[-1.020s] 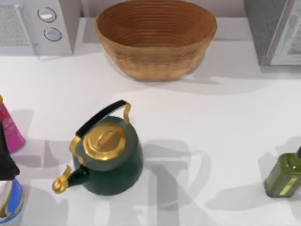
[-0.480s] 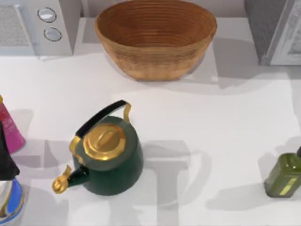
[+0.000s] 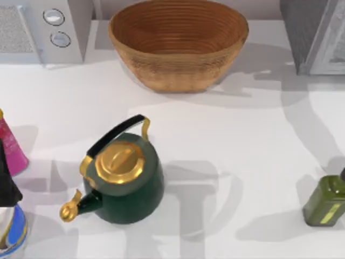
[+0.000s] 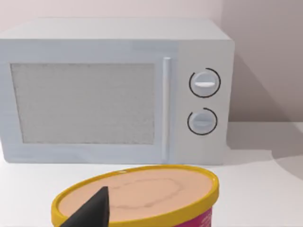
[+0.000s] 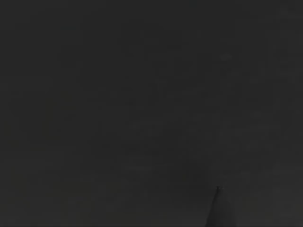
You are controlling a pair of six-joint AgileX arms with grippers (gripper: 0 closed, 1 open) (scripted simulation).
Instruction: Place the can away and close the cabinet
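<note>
The can is out of view. The grey cabinet [image 3: 315, 38] stands at the table's back right corner, cut off by the picture's edge. My left arm [image 3: 6, 181] is parked at the table's left edge, above a pink tub. One black fingertip [image 4: 94, 209] of the left gripper hangs over that tub's tan lid [image 4: 142, 191]. The right wrist view is dark.
A dark green kettle [image 3: 126, 181] with a gold lid stands at the front left. A woven basket [image 3: 178, 43] sits at the back middle, with a white microwave [image 3: 43, 29] at the back left. An olive-green bottle [image 3: 326, 199] stands at the right edge.
An arm's shadow on the right of the table has swung toward the cabinet. The kettle, the basket, the bottle and the left arm have not moved.
</note>
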